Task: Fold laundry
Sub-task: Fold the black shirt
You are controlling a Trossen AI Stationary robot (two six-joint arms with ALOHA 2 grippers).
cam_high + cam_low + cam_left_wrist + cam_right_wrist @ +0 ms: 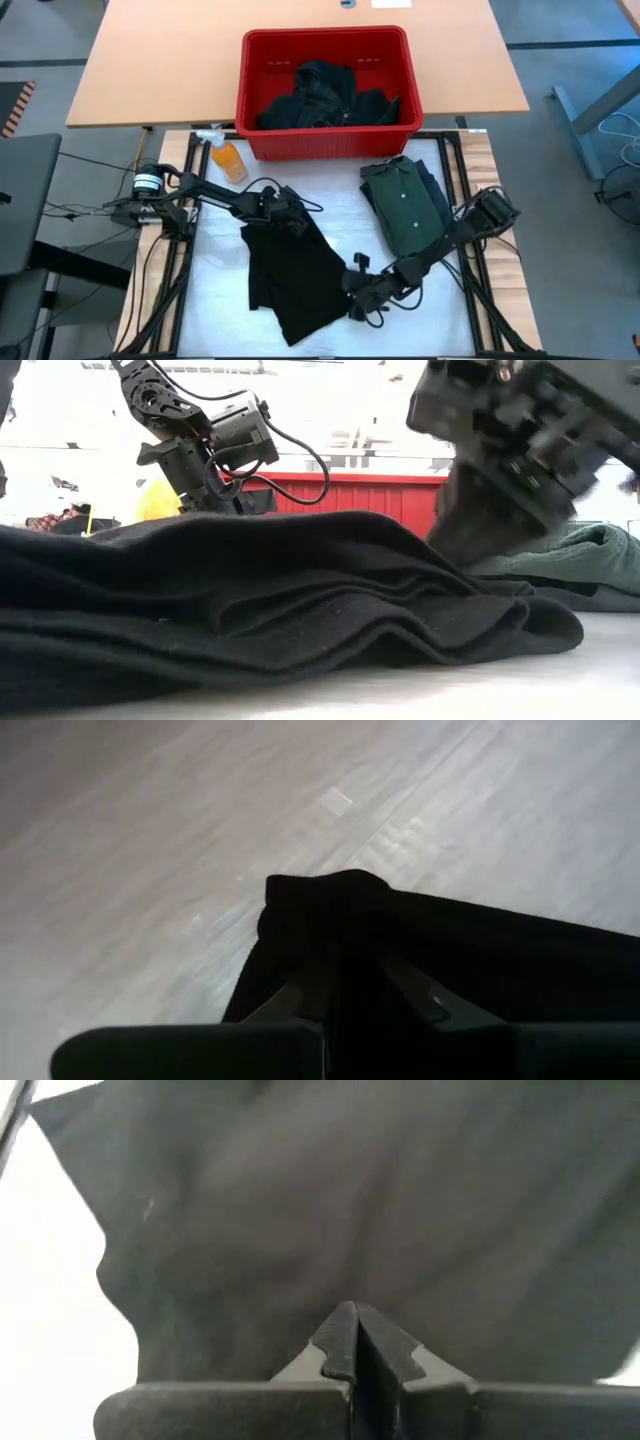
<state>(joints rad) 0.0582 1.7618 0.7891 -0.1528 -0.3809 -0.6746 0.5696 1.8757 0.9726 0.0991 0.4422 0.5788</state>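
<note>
1. The black garment (292, 272) lay lower centre of the high view; folds hid its shape.
2. The left gripper (290, 217) pinched its top edge.
3. The right gripper (356, 297) clamped its right edge, fingertips buried in cloth.
4. The green shirt (406, 205) lay folded at right, partly hidden under the right arm.

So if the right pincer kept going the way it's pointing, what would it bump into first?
Most likely the black garment. The right pincer, shut, points straight at that cloth, which fills its wrist view; how near it is stays unclear.

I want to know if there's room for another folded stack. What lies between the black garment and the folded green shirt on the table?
Only bare white table cover, seen in the high view between the black garment and the green shirt.
</note>
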